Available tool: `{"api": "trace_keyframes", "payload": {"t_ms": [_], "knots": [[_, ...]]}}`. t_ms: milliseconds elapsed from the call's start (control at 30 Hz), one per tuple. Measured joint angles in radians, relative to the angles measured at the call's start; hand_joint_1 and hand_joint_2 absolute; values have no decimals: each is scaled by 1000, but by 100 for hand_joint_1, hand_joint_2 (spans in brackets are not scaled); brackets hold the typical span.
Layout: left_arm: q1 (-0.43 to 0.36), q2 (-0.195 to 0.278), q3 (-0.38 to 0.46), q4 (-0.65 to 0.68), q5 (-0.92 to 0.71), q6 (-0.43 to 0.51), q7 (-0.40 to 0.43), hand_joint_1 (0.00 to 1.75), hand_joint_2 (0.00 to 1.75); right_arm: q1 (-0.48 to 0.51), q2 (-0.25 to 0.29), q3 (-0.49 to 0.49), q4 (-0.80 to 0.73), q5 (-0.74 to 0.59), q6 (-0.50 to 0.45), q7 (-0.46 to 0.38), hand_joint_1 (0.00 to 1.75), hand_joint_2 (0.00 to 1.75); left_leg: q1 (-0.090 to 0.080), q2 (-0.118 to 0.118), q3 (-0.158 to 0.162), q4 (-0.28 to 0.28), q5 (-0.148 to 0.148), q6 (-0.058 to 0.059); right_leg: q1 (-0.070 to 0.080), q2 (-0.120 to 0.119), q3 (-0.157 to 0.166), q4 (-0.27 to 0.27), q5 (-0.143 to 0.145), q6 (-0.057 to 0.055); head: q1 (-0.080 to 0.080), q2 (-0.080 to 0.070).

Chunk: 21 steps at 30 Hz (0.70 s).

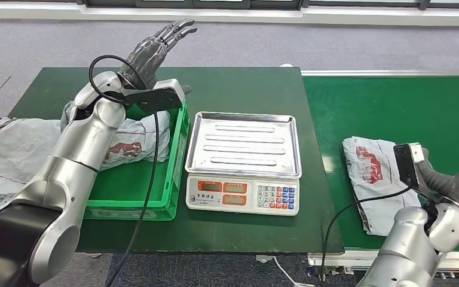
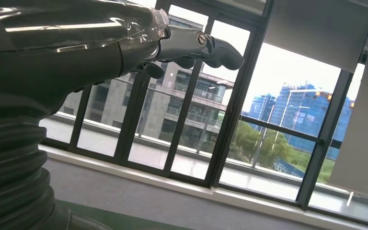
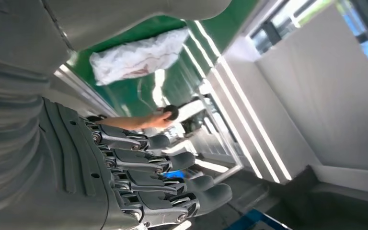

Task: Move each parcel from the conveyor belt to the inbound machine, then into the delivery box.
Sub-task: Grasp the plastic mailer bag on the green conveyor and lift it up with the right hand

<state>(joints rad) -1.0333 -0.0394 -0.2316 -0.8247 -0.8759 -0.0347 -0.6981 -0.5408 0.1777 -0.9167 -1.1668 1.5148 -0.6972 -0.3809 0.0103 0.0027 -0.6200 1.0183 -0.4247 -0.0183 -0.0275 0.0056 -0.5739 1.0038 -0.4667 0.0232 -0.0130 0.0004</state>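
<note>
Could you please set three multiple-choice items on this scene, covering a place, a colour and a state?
1. Where does the grey parcel nearest the right hand lie?
A. on the scale tray
B. on the conveyor belt
C. in the crate

2. What colour is the crate?
A. green
B. blue
C. red

3. What is on the scale tray?
A. a parcel
B. a hand
C. nothing

Answers: 1 B, it rests on the green belt right of the scale; 2 A, its walls are bright green; 3 C, the ribbed steel is bare.
</note>
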Motion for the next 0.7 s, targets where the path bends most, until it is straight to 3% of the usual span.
{"api": "trace_keyframes", "payload": {"t_ms": [133, 200, 333, 700], "knots": [[57, -3, 16, -72, 3, 37, -1, 0, 175, 2, -92, 88, 139, 52, 1, 392, 0, 175, 0, -1, -1, 0, 0, 0, -1, -1, 0, 0, 0, 1, 0, 0], [88, -2, 31, -117, 3, 47, -1, 0, 175, 1, -137, 151, 206, 57, 0, 509, 0, 175, -1, 0, -1, 0, 0, 0, -1, 0, 0, 0, 0, 1, 0, 0], [125, -1, 50, -176, 3, 54, -1, 0, 175, -3, -195, 241, 297, 59, 0, 565, 0, 175, -1, -2, -1, 0, 0, 1, -1, -2, 0, 0, 0, 1, 0, 0], [189, 1, 95, -299, 2, 92, -1, 0, 175, -45, -274, 371, 499, 26, 0, 711, 0, 175, -1, -3, -1, 0, 0, 1, 0, -3, 0, 0, 0, 1, 0, 0]]}}
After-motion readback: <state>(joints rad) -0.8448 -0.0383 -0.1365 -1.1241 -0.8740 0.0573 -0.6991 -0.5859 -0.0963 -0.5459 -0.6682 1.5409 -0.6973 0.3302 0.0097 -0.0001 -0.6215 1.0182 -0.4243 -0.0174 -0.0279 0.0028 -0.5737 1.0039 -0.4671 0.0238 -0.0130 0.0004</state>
